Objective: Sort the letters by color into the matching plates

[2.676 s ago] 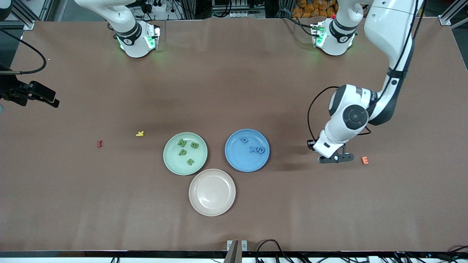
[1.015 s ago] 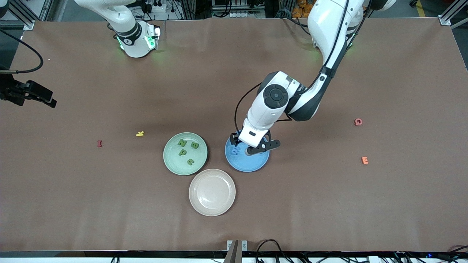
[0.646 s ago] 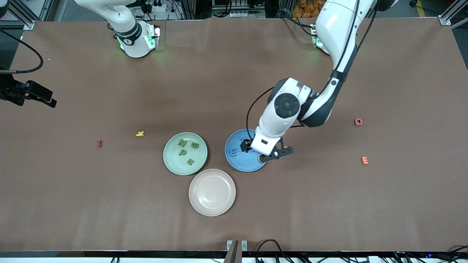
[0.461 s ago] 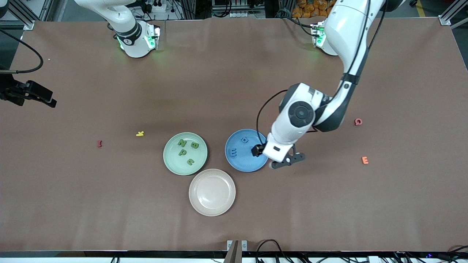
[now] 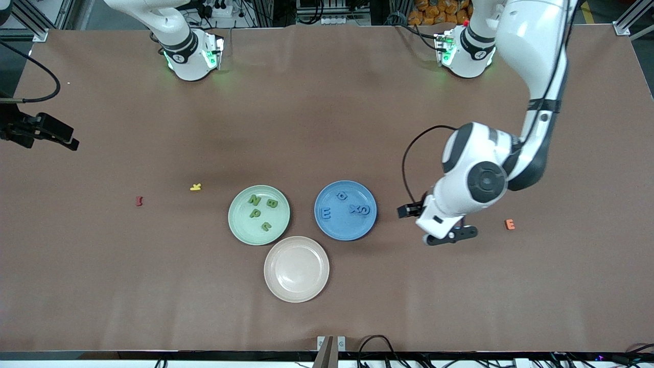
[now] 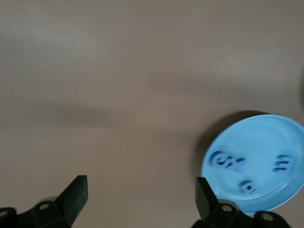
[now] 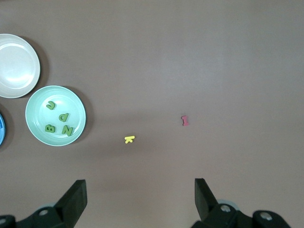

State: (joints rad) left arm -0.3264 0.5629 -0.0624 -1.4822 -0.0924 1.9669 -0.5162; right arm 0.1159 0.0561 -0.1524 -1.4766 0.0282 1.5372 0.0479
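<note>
The pale mint green plate (image 5: pixel 240 227) holds several dark green letters (image 5: pixel 256 212). Beside it, toward the left arm's end, the blue plate (image 5: pixel 345 230) holds several blue letters, among them an E (image 5: pixel 324 212) and an X (image 5: pixel 353 209). My left gripper (image 5: pixel 449 237) hangs open and empty over bare table between the blue plate and an orange E. In the left wrist view its fingers (image 6: pixel 76 194) frame bare table, with the blue plate (image 6: pixel 259 142) off to one side. My right gripper (image 7: pixel 140 197) waits open and empty, high over the right arm's end.
An empty beige-pink plate (image 5: pixel 296 291) lies nearer the front camera than the other two plates. An orange E (image 5: pixel 509 224) lies toward the left arm's end. A yellow letter (image 5: pixel 195 187) and a red letter (image 5: pixel 139 201) lie toward the right arm's end.
My left gripper has opened wider and swung off the blue plate toward the left arm's end. The blue E lies uncovered in that plate. The right arm has not moved.
</note>
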